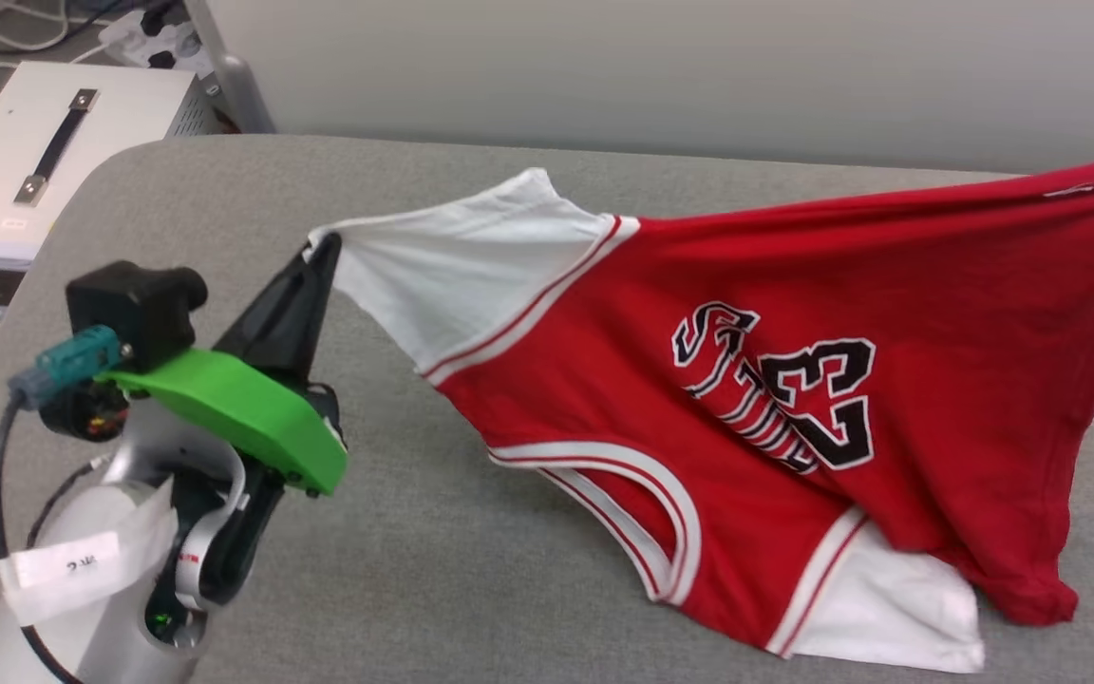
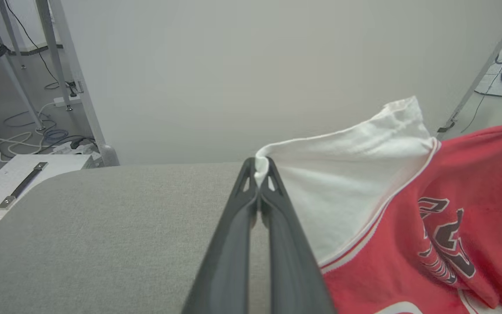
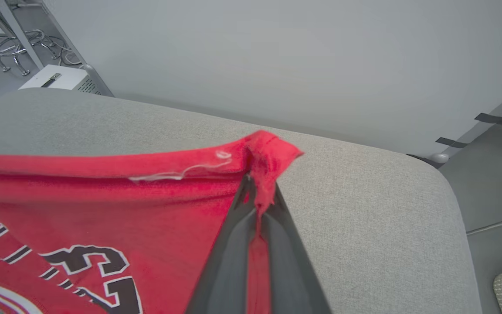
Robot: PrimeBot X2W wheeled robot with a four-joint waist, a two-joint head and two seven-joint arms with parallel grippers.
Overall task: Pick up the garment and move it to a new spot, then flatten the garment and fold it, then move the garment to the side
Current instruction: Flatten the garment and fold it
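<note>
Grey upholstered table (image 1: 395,570) carries the garment (image 1: 965,313), stretched print-up between both arms, lower part resting on it. The left gripper (image 2: 259,170) is clamped on a white sleeve's corner; the right gripper (image 3: 257,196) is clamped on a red corner.

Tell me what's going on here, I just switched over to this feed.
The robot holds the garment stretched between both claws over the grey table. The left claw is shut on a white sleeve's edge, the right claw on a red corner. The top edge is taut in the air; the other sleeve sags onto the table. No folding yet.
</note>
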